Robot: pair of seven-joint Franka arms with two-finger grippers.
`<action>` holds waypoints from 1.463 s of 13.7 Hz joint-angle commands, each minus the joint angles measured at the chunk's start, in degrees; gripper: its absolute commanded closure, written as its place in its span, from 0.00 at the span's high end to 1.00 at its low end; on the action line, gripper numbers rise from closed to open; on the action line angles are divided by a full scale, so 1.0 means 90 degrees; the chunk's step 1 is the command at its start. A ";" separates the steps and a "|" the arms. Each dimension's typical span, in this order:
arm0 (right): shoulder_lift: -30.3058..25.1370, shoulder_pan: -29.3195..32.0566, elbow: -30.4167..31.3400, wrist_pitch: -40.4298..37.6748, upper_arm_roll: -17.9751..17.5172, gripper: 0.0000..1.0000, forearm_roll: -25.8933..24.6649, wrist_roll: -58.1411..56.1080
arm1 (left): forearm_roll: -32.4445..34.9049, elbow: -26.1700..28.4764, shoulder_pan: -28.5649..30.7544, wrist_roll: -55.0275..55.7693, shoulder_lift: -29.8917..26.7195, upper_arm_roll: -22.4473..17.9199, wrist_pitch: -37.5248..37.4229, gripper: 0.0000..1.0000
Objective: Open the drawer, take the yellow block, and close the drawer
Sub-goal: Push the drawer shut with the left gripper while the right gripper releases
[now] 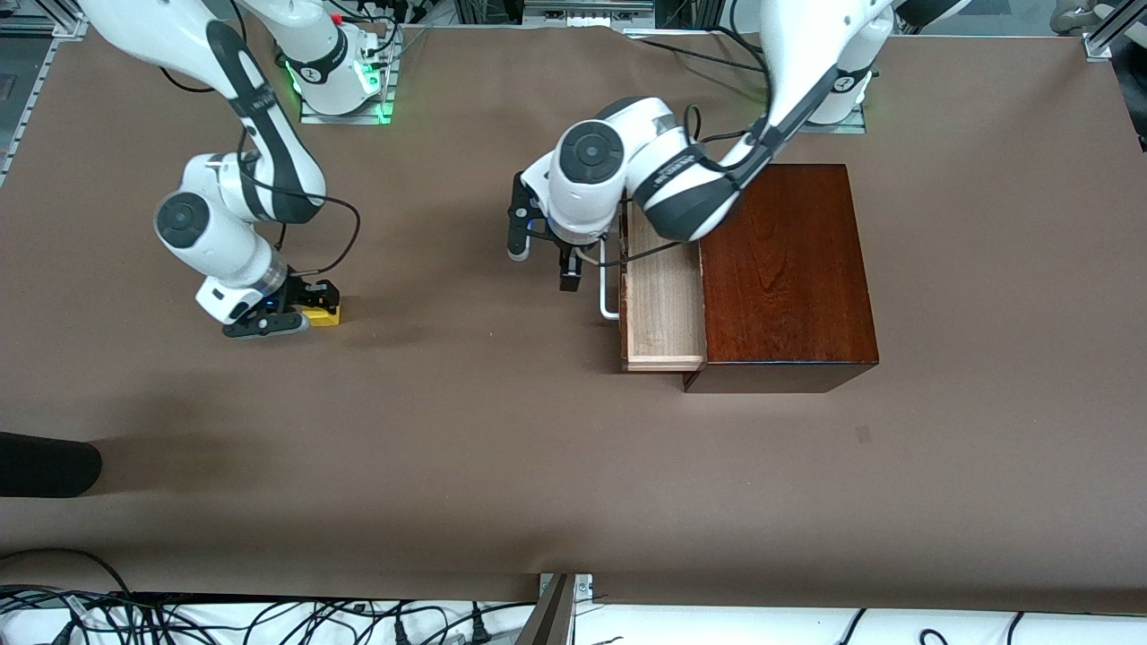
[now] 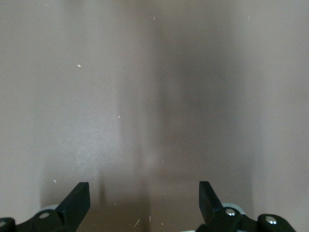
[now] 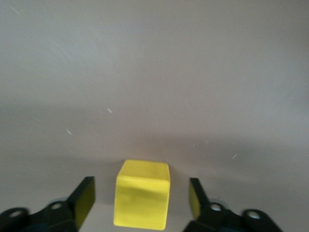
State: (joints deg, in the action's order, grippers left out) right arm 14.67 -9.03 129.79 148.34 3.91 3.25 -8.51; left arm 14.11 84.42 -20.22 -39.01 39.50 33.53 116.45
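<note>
The drawer [image 1: 663, 300] of the dark reddish-brown box [image 1: 789, 269] stands pulled out toward the right arm's end, its pale inside bare. Its white bar handle [image 1: 607, 296] faces that end. My left gripper [image 1: 543, 267] is open and empty just beside the handle, over bare table; the left wrist view shows its fingers [image 2: 77, 203] wide apart over brown cloth. The yellow block [image 1: 324, 313] sits on the table toward the right arm's end. My right gripper [image 1: 303, 310] is raised above it, open. In the right wrist view the block [image 3: 142, 200] shows between the fingers [image 3: 84, 198] with a gap on each side.
A dark rounded object [image 1: 45, 464] lies at the table's edge at the right arm's end, nearer the front camera. Cables [image 1: 269, 618] run along the near edge. Brown cloth [image 1: 502, 448] covers the table between block and box.
</note>
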 commanded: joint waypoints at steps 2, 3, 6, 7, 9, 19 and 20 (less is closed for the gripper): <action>-0.1160 0.0056 -0.0326 -0.1281 -0.0015 1.00 0.0088 -0.0324 | 0.0249 0.0277 0.0098 -0.0138 0.0064 -0.0112 -0.0087 1.00; -0.1229 0.0056 -0.0716 -0.1857 -0.0015 1.00 0.0098 -0.0276 | 0.0249 0.0413 0.0127 -0.0138 0.0045 -0.0132 -0.0242 1.00; -0.1356 0.0056 -0.1636 -0.3051 -0.0015 1.00 0.0098 -0.0060 | 0.0259 0.0405 0.0234 -0.0177 -0.0101 -0.0259 -0.1003 1.00; -0.1444 0.0056 -0.1802 -0.3325 -0.0005 1.00 0.0098 -0.0060 | 0.0278 0.0395 0.0399 -0.0225 -0.0160 -0.0259 -0.1111 1.00; -0.1464 0.0047 -0.2387 -0.4163 0.0034 1.00 0.0088 -0.0041 | 0.0327 0.0376 0.0654 -0.0235 -0.0248 -0.0220 -0.1472 1.00; -0.1464 -0.0099 -0.4255 -0.6442 0.0063 1.00 0.0000 0.0613 | 0.0230 0.0337 0.0938 -0.0109 -0.0687 -0.0191 -0.2371 1.00; -0.1455 -0.0119 -0.4265 -0.6443 0.0073 1.00 0.0000 0.0614 | 0.0191 0.0327 0.0957 -0.0022 -0.0871 -0.0181 -0.2430 1.00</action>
State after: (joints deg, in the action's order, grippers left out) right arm 1.00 -9.40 93.03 92.06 4.51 3.25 -4.44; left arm 15.66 86.62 -12.15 -39.94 35.86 31.69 97.31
